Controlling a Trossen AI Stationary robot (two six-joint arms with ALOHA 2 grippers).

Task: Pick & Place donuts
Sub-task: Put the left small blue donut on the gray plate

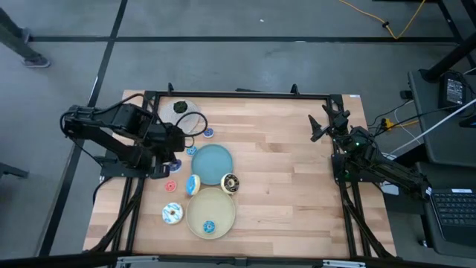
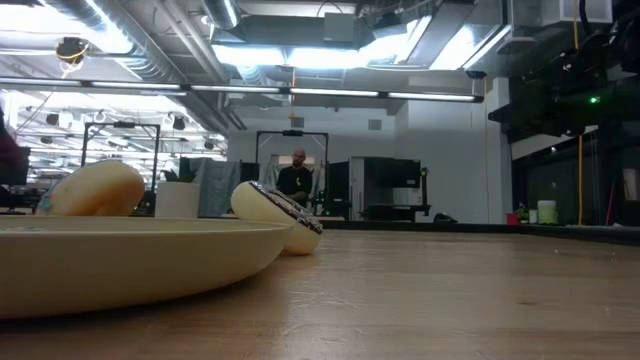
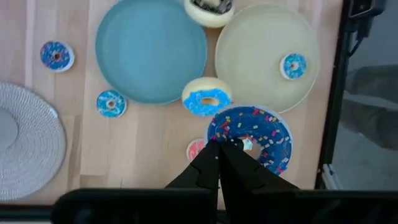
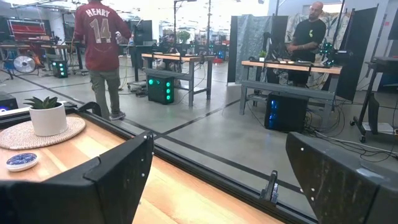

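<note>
Blue with bright sprinkles, the large donut (image 3: 256, 134) sits directly ahead of the left pincer (image 3: 219, 151), whose two dark fingers are drawn together to a narrow tip over its near edge, with that edge held between them. Just beside that tip lies a small red donut (image 3: 196, 149), partly hidden. Further out from the pincer, a cream donut with blue icing (image 3: 206, 98) rests between the blue plate (image 3: 140, 68) and the beige plate (image 3: 255, 56); a tiny blue donut (image 3: 293, 65) lies on the beige plate, and a chocolate-topped one (image 3: 209, 9) sits where the two plates meet. Two more small blue donuts (image 3: 111, 103) (image 3: 56, 55) lie on the wooden surface (image 1: 282, 179) off to one side of the pincer, near a woven silver mat (image 3: 25, 149). The right pincer (image 1: 324, 123) waits well apart at the far right edge of the surface, fingers spread wide and empty, facing the room where a person in a red jersey (image 4: 100, 37) stands.
</note>
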